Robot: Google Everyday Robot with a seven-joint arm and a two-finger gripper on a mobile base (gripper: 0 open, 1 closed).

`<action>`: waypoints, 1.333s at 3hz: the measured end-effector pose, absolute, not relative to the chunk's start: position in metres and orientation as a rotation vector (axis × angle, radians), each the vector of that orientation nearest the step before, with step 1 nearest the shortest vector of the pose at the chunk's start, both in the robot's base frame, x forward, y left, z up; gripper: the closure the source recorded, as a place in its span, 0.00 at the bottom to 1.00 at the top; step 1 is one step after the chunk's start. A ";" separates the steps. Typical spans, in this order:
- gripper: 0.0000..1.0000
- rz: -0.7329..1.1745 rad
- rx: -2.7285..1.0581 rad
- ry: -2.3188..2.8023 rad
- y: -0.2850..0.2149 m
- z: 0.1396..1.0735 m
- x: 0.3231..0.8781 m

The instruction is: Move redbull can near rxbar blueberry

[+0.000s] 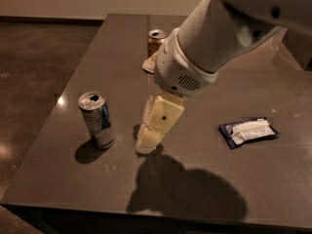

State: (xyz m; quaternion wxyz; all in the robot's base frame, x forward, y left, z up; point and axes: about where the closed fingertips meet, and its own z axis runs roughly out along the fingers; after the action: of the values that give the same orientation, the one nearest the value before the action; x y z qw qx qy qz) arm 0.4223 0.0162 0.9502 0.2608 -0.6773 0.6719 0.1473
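The redbull can (pixel 96 119) stands upright on the left part of the grey table (pixel 195 189), silver top up. The rxbar blueberry (pixel 248 131) lies flat at the right, dark blue with a white label patch. My gripper (pixel 148 141) hangs from the white arm in the middle of the table, its cream fingers (pixel 157 123) pointing down. It is just right of the redbull can, a short gap apart, and well left of the bar. It holds nothing.
A shorter gold can (pixel 155 41) stands at the back of the table, partly behind the arm. The arm's shadow falls on the table's front. The left table edge is close to the redbull can.
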 end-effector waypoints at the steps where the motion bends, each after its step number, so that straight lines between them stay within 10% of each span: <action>1: 0.00 0.410 -1.822 1.805 0.043 0.939 0.431; 4: 0.00 0.479 -1.850 1.766 0.105 0.916 0.442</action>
State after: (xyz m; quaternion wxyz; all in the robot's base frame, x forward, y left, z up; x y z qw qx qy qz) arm 0.4421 0.1050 0.9158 0.2665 -0.6852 0.6542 0.1773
